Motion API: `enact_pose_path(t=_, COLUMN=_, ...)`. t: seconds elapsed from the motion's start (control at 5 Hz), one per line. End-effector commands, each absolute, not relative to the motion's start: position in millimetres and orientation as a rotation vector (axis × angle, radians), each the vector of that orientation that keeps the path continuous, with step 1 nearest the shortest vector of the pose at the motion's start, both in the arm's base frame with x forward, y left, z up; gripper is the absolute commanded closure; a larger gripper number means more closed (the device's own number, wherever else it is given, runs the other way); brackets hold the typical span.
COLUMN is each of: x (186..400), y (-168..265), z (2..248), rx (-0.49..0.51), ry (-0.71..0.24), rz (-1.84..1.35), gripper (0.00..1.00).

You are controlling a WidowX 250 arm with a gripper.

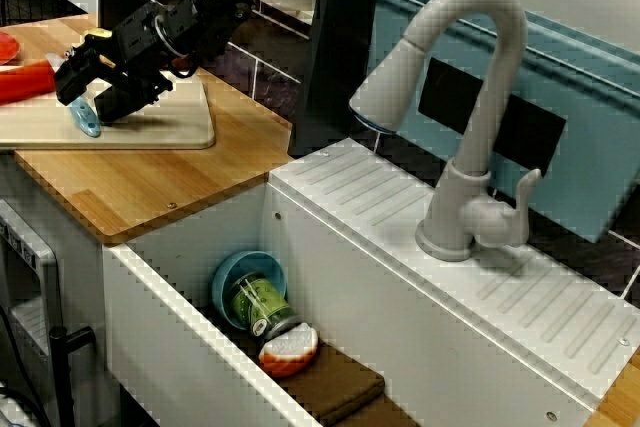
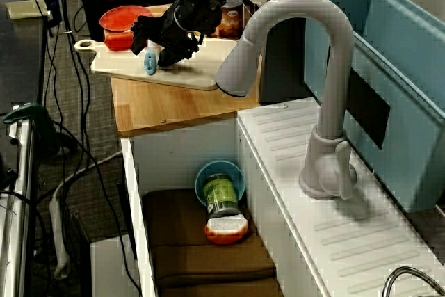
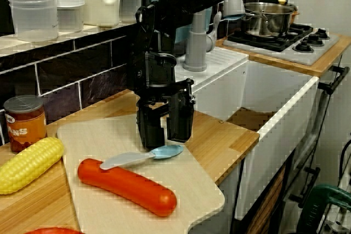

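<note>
Spoon (image 3: pixel 143 157) lies on the cutting board (image 3: pixel 203 190), just under open, empty jaws, on a wooden surface (image 3: pixel 222 135) by the sink (image 3: pixel 274 152).

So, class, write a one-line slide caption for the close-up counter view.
Open gripper poised just above a blue spoon on the cutting board, beside a red sausage.

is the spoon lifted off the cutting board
No, the spoon lies flat on the cutting board, just in front of the open gripper.
</note>
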State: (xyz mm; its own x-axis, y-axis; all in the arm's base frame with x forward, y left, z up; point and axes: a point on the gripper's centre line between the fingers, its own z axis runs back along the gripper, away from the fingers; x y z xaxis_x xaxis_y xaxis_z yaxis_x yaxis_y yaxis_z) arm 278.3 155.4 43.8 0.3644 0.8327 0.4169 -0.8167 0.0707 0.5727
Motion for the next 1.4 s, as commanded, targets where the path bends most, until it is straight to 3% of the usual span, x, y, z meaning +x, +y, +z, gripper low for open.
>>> enact_pose_path(t=0.0, x=278, y=155, z=44, rx=0.844, ry=0.023, rz=1.240, gripper=0.00)
enact_pose_path(t=1.2, x=270, y=148, z=65, rx=0.783, ry=0.061, rz=1.186, gripper=0.00)
